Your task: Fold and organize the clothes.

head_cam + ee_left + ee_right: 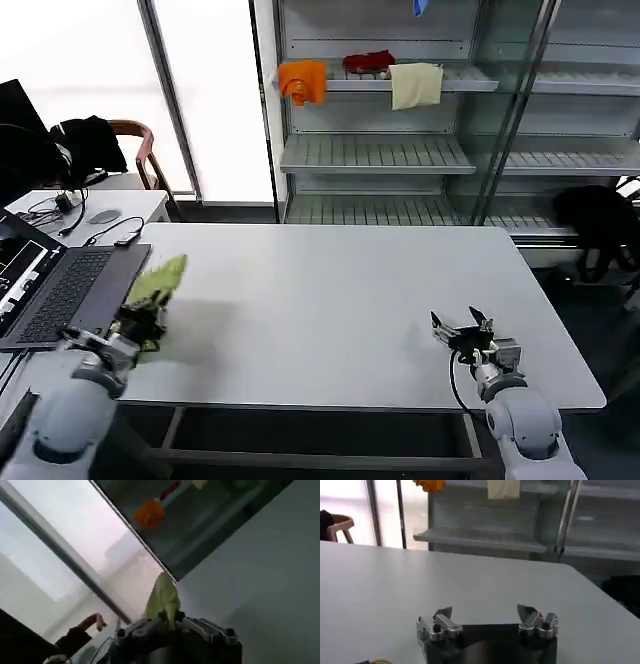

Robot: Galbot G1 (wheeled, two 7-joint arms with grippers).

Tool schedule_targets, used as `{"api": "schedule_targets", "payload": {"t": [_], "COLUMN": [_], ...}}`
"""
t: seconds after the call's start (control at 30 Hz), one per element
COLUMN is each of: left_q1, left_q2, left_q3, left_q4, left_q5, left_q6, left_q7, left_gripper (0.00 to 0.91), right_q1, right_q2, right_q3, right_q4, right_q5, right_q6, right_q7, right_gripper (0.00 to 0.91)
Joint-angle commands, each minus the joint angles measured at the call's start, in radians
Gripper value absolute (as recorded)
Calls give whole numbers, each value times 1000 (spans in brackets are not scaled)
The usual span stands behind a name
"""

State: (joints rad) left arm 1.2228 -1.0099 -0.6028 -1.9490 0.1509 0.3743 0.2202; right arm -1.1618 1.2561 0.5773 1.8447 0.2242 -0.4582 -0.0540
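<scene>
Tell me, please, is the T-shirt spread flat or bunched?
Bunched: the T-shirt is a crumpled wad pinched in the left gripper above the table.

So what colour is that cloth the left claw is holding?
Yellow-green, a lime T-shirt pinched in the left gripper; it shows best in the head view.

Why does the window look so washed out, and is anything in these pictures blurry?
Head view: daylight blows the window out to plain white, and the lime T-shirt in the left gripper casts a soft shadow on the table. Left wrist view: the T-shirt and orange cloth look smeared. Right wrist view: the open right gripper is sharp, the shelves softer.
</scene>
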Motion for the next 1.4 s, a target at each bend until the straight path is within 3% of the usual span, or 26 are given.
{"api": "schedule_targets", "payload": {"t": [0.03, 0.53, 0.6, 0.63, 0.67, 0.87, 1.0, 1.17, 1.4], "left_q1": [-40, -132, -160, -173, -185, -245, -244, -207, -147], "left_q2": [-276, -383, -406, -419, -434, -468, -461, -381, -248], "left_q3": [348, 518, 547, 557, 568, 612, 605, 537, 260], "left_q4": [-35, 118, 161, 188, 211, 260, 136, -39, -118], "left_q5": [89, -4, -4, -2, -5, -98, -296, -413, -437], "left_q6": [21, 37, 34, 30, 27, -27, 30, 37, 17], "left_q7": [-104, -241, -249, -257, -269, -339, -385, -379, -352], "left_gripper": [20, 40, 181, 322, 907, 907, 907, 907, 907], "right_q1": [-11, 23, 26, 27, 27, 41, 62, 87, 140], "right_q2": [-1, 57, 61, 62, 63, 65, 88, 131, 193], "right_q3": [13, -43, -49, -51, -53, -60, -80, -142, -288], "right_q4": [2, 109, 120, 125, 132, 145, 129, 100, 29], "right_q5": [2, 13, 13, 13, 14, 72, 123, 189, 375], "right_q6": [9, -92, -99, -104, -106, -112, -119, -121, -125], "right_q7": [1, 5, 10, 10, 10, 13, 22, 40, 126], "right_gripper": [907, 907, 907, 907, 907, 907, 907, 907, 907]}}
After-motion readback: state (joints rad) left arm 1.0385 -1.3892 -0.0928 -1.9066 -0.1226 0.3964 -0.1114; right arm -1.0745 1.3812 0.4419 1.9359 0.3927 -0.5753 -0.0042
